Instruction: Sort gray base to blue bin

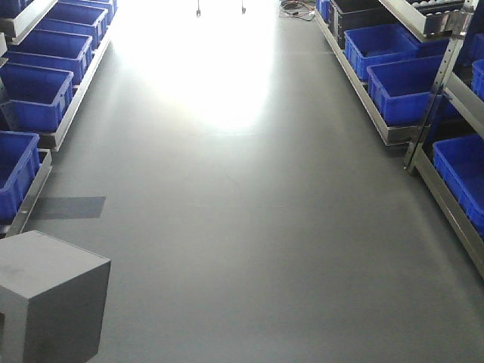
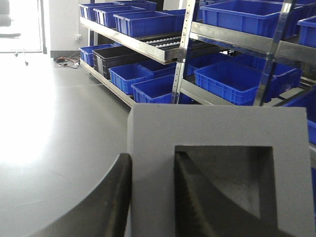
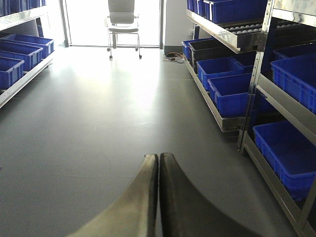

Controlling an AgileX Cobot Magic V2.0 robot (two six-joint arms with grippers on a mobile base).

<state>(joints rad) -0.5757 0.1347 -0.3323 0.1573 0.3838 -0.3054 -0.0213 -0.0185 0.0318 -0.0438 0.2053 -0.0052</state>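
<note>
The gray base (image 1: 49, 295) hangs at the lower left of the front view, above the floor. In the left wrist view it fills the lower right, its square recess (image 2: 232, 182) facing the camera. My left gripper (image 2: 153, 163) is shut on the gray base's wall: one finger sits outside its left side, the other inside the recess. My right gripper (image 3: 158, 160) is shut and empty above the gray floor. Blue bins (image 1: 412, 87) line both sides of the aisle on low racks; more blue bins (image 2: 237, 81) stand on shelves ahead of the left wrist.
Metal shelving (image 1: 446, 83) runs down the right side with a post near the aisle. A low rack (image 1: 30, 189) of blue bins runs along the left. A black bin (image 2: 116, 57) stands among the blue ones. An office chair (image 3: 122, 22) stands at the far end.
</note>
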